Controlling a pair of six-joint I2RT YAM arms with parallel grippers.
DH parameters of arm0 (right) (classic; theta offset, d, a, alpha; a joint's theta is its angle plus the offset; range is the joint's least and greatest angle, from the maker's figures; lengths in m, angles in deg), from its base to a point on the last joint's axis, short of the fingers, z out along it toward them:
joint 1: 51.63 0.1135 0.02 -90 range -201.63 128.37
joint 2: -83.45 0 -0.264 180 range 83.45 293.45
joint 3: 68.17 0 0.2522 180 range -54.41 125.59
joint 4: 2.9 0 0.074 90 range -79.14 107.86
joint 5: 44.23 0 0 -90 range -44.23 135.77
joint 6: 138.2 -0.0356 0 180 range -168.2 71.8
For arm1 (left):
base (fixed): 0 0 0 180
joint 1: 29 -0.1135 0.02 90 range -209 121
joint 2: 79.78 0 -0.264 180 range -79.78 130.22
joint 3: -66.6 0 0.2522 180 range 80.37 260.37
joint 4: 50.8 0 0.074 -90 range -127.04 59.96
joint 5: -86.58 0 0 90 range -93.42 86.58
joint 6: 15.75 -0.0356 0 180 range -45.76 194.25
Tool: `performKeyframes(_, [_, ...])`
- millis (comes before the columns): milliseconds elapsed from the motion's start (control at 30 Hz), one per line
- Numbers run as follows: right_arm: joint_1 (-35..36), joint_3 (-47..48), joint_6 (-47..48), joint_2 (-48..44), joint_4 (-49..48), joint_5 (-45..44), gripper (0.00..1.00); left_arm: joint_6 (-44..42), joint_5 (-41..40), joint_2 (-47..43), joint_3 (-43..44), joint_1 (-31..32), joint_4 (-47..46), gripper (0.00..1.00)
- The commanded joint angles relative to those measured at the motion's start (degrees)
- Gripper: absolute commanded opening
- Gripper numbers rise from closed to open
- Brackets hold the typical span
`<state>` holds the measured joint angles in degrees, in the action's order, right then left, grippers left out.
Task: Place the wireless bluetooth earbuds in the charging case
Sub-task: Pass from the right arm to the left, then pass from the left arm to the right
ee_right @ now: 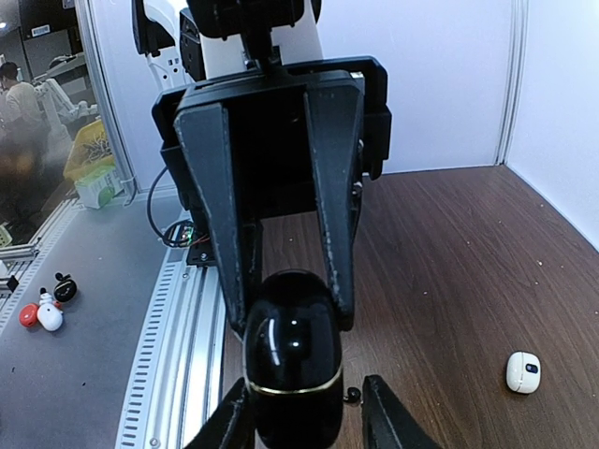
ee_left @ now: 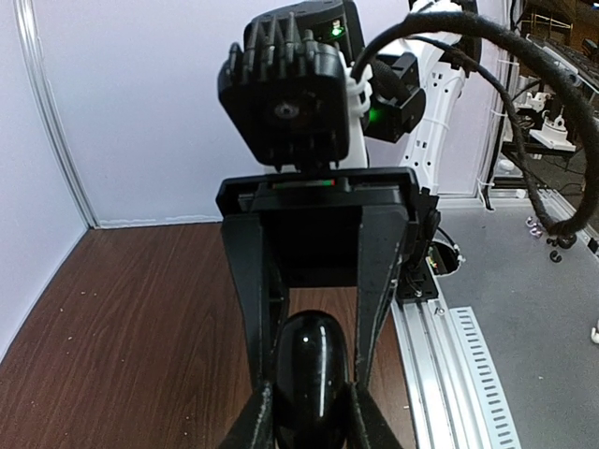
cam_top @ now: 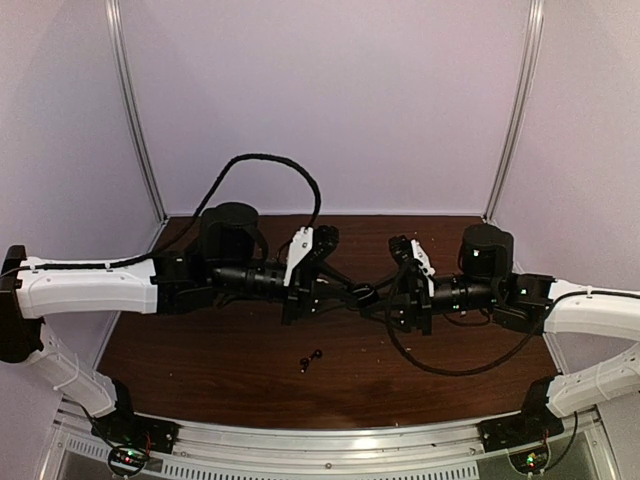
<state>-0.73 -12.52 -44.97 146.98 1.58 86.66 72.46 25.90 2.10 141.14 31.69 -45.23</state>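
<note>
Glossy black oval charging case (ee_right: 292, 369), closed, thin pale seam around its middle, clamped in the left gripper (ee_left: 309, 388), two tiny black earbuds (cam_top: 316, 354) lying side by side on the table (cam_top: 200, 370), nearer the arm bases than the case

Table (cam_top: 220, 370): dark brown wood grain, pale specks, dull glare patch toward front edge
Walls (cam_top: 330, 100): plain pale lilac-white panels at back and both sides, evenly lit
Slim metal posts (cam_top: 135, 110) at back corners, leaning outward in top view
Ribbed aluminium rail (cam_top: 330, 440) along near table edge, bright reflection at middle
Wrist views: grey surface (ee_right: 84, 374) beyond rail; yellow-green carton (ee_right: 94, 164) standing on it, blurred room behind
</note>
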Motion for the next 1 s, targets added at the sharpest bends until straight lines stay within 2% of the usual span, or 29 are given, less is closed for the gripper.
performKeyframes(0, [0.4, 1.2, -0.4, -0.2, -1.9, 0.9, 0.38, 0.5, 0.8, -1.1, 0.5, -0.1, -3.8, 0.06])
performKeyframes(967, [1.5, 1.6, -1.6, -0.2, -3.0, 0.7, 0.27, 1.3, 0.6, 0.7, 1.3, -0.1, -3.1, 0.06])
